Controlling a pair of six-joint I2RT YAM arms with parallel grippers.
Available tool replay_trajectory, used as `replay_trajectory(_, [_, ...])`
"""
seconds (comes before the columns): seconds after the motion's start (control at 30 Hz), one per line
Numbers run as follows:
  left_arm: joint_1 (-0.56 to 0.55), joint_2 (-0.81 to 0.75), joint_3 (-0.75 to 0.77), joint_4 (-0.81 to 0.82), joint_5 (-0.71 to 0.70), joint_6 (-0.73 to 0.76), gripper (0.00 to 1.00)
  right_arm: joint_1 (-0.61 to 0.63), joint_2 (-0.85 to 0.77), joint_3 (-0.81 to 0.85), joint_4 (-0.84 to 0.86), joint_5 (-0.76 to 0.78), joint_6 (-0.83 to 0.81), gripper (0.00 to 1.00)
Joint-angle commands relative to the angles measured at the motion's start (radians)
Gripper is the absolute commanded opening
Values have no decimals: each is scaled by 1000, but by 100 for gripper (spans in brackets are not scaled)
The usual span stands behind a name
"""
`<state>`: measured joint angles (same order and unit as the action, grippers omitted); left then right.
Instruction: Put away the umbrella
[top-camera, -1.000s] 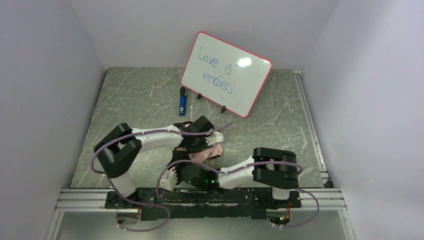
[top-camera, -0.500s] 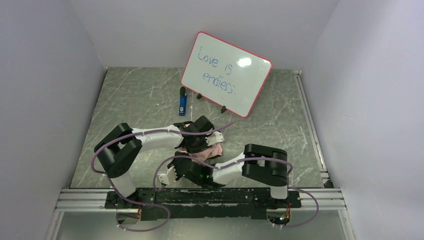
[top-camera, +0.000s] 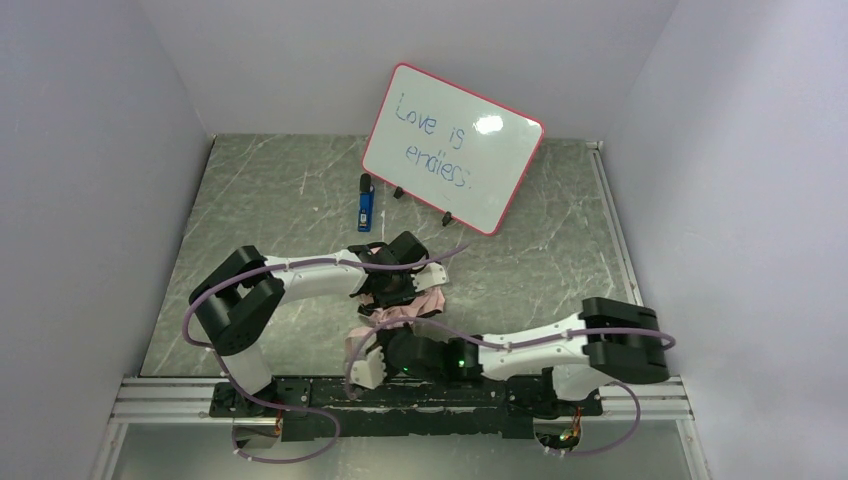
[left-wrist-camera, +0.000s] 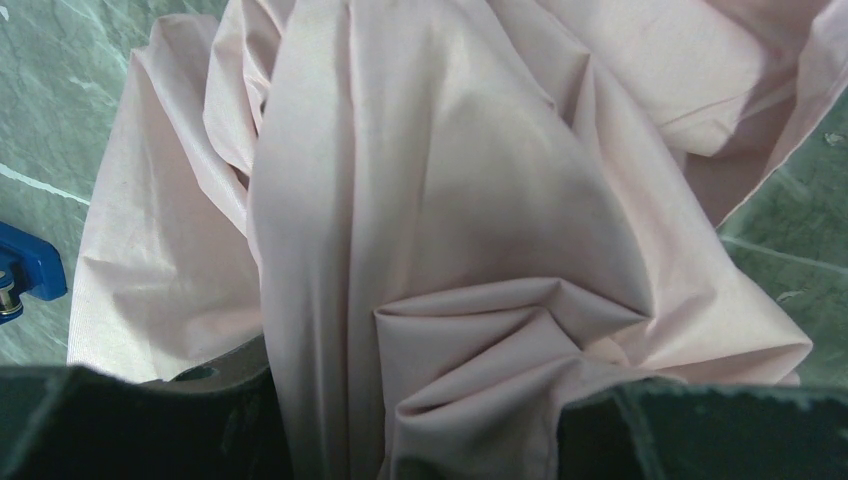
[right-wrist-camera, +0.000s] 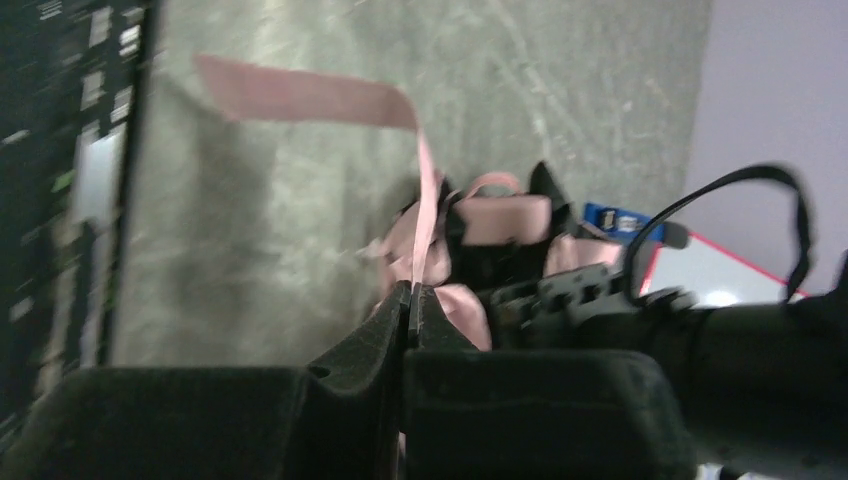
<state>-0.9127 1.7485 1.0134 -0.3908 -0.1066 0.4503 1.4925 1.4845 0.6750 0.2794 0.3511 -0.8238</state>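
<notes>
- Right arm's elbow has swung out to the right; the right gripper (top-camera: 366, 367) now sits by the near rail, jaws closed on the umbrella's (top-camera: 415, 308) pink strap (right-wrist-camera: 300, 97).
- Bunched canopy fabric fills the left gripper (left-wrist-camera: 415, 420), whose jaws clamp it.
- Crumpled, the umbrella lies mid-front on the worktop (top-camera: 280, 190).

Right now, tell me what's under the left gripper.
Bunched pink umbrella fabric fills the space beneath the left gripper, lying on the green marble table. Any shaft, ribs or handle are covered by the folds.
</notes>
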Motion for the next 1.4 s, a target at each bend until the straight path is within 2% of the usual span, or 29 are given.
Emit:
replay_trajectory(0.0, [12,104,-64,-17,-56,14,5,77,-135,-48,-138,-118,165,0])
replay_trajectory(0.2, [13,113,-58,-22,-69,18,5,148,-244,-115,-253,-169,274,0])
replay_trajectory(0.37, [13,115,-56,-19,-80,19,5,212,-269,-136,-317,-188,333,0])
replay_trajectory(0.77, [14,119,-55,-21,-97,22,5,325,-318,-157,-305,-263,473,0])
replay_trajectory(0.93, [12,130,-46,-29,-96,23,5,355,-366,-175,-308,-185,524,0])
replay_trajectory(1.0, [13,131,-44,-28,-97,23,5,357,-401,-196,-288,-96,538,8])
replay_trajectory(1.17, [13,133,-39,-33,-94,27,5,361,-430,-257,-110,115,464,57])
replay_trajectory(1.3, [13,134,-37,-34,-94,28,5,361,-336,-259,55,246,282,71])
replay_trajectory(1.37, [12,135,-35,-35,-93,27,5,360,-266,-283,194,305,154,76])
